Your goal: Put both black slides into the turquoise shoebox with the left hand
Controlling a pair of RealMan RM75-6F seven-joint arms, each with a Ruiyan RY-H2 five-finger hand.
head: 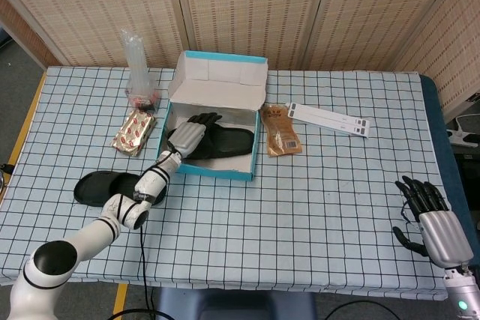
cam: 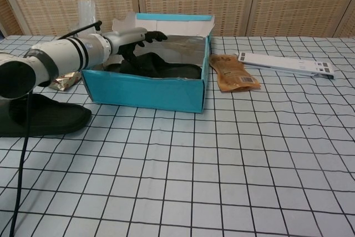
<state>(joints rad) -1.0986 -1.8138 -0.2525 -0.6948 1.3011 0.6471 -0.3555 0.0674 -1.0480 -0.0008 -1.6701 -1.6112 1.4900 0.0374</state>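
Note:
The turquoise shoebox point(head: 214, 171) point(cam: 150, 92) stands open at the back left of the table, lid up. One black slide point(head: 231, 142) point(cam: 169, 71) lies inside it. My left hand point(head: 191, 134) point(cam: 135, 39) hovers over the box's left end with fingers stretched out and apart, holding nothing; whether it touches the slide below is unclear. The second black slide point(head: 103, 185) point(cam: 40, 116) lies on the cloth left of the box, beside my left forearm. Over the near right corner of the table, my right hand point(head: 431, 219) holds nothing, fingers apart.
A brown snack packet point(head: 281, 131) point(cam: 236, 73) lies right of the box, with a long white strip box point(head: 330, 119) point(cam: 285, 64) beyond it. A foil pack point(head: 133, 131) and a clear plastic bag point(head: 139, 73) sit left of the box.

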